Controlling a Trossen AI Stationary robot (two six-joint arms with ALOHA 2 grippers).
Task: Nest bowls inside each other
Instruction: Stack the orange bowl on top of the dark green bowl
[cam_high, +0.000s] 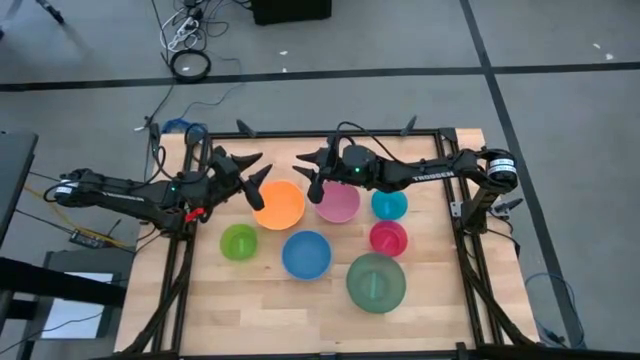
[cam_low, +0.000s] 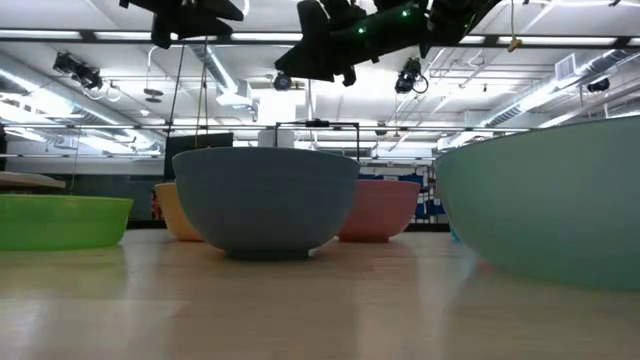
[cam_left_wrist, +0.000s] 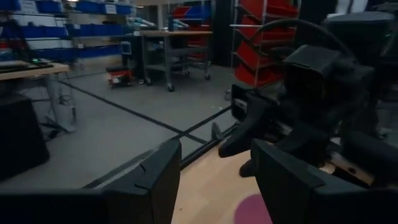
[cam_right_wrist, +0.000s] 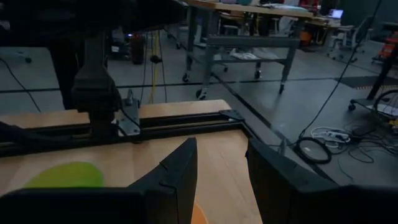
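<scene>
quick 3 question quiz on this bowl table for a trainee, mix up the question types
1. True or false: the orange bowl already has a smaller bowl nested in it.
2. Which bowl lies nearest the right claw? A. dull green bowl B. pink bowl C. lime green bowl
3. Fill in: both claws are empty, and the left claw, hanging over the table, has its fingers ____.

Key: 1 false; 2 B; 3 open
</scene>
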